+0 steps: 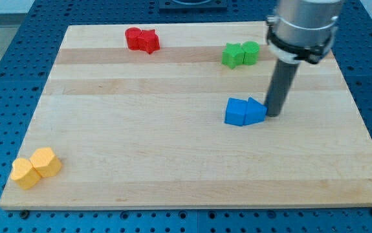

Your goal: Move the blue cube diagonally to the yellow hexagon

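Two blue blocks sit together right of the board's middle: a blue cube [237, 112] on the left and a blue wedge-like block [256, 110] touching it on the right. My tip [273, 115] is at the right side of the wedge-like block, touching or nearly touching it. Two yellow blocks lie at the view's bottom left: a yellow hexagon [46, 162] and another yellow block [23, 173] touching it on its left. The blue pair is far from the yellow pair.
Two red blocks [142, 40] sit near the top edge, left of centre. Two green blocks [240, 54] sit near the top, just left of the rod. The wooden board [173, 149] lies on a blue perforated table.
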### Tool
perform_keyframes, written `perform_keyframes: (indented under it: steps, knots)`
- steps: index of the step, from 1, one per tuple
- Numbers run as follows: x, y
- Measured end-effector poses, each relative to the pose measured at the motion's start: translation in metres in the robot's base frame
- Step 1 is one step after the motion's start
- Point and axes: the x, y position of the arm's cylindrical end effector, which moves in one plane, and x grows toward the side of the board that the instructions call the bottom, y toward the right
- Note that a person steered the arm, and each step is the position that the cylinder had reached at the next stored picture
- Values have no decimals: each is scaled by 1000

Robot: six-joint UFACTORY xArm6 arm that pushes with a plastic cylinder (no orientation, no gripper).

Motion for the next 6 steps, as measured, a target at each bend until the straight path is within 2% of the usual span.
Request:
perform_keyframes:
  steps: [5,6]
  knots:
    - [6,-182]
    - [33,-182]
